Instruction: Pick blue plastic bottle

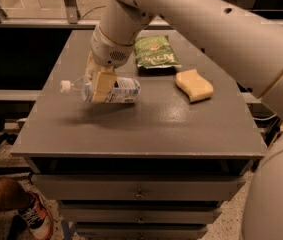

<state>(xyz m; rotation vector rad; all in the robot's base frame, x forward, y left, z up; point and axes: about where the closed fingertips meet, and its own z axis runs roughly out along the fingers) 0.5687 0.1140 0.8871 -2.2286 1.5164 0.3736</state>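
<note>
The blue plastic bottle (116, 90) is a slim clear bottle with a white cap at its left end and a white-and-blue label. It lies roughly level, held a little above the left half of the grey table (141, 129), with its shadow below it. My gripper (101, 86) comes down from above and is shut on the bottle's middle; one tan finger (102, 86) covers the near side.
A green bag (155, 52) lies at the back middle of the table. A yellow sponge (194, 84) lies to the right of the bottle. Drawers sit under the tabletop. A person's leg and shoe (28, 211) show at the bottom left.
</note>
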